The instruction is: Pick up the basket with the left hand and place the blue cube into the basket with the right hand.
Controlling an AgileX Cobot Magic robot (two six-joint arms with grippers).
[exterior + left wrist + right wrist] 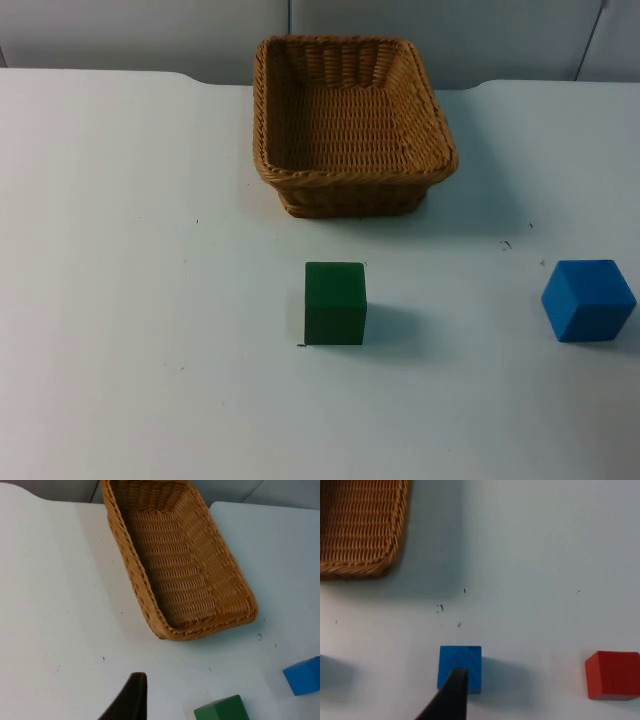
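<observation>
we see the wicker basket (pixel 352 125) resting on the white tabletop (pixel 130 300), at the far side near the grey partition wall (pixel 150 30), roughly centred between left and right. it sits flat and upright, and nothing lies inside it. in front of it, apart from it, stands the green cube (pixel 335 303). the blue cube (pixel 588 299) stands well to the right of the green cube, close to the right edge of the top view, and well apart from the basket.

from the left wrist view we look onto the basket (pixel 180 565) lengthwise, with the green cube (pixel 222 710) and the blue cube (pixel 304 675) nearer the camera. one black fingertip of the left tool (pixel 131 700) hangs over bare tabletop, apart from the basket; we cannot tell how that tool stands.

from the right wrist view we look onto the blue cube (pixel 465 662), with one black fingertip of the right tool (pixel 452 695) in front of its near face. whether it touches the cube we cannot tell, nor can we tell how that tool stands. a red cube (pixel 612 675) stands on the tabletop well to the side of the blue cube, and a corner of the basket (pixel 360 525) lies farther off.
</observation>
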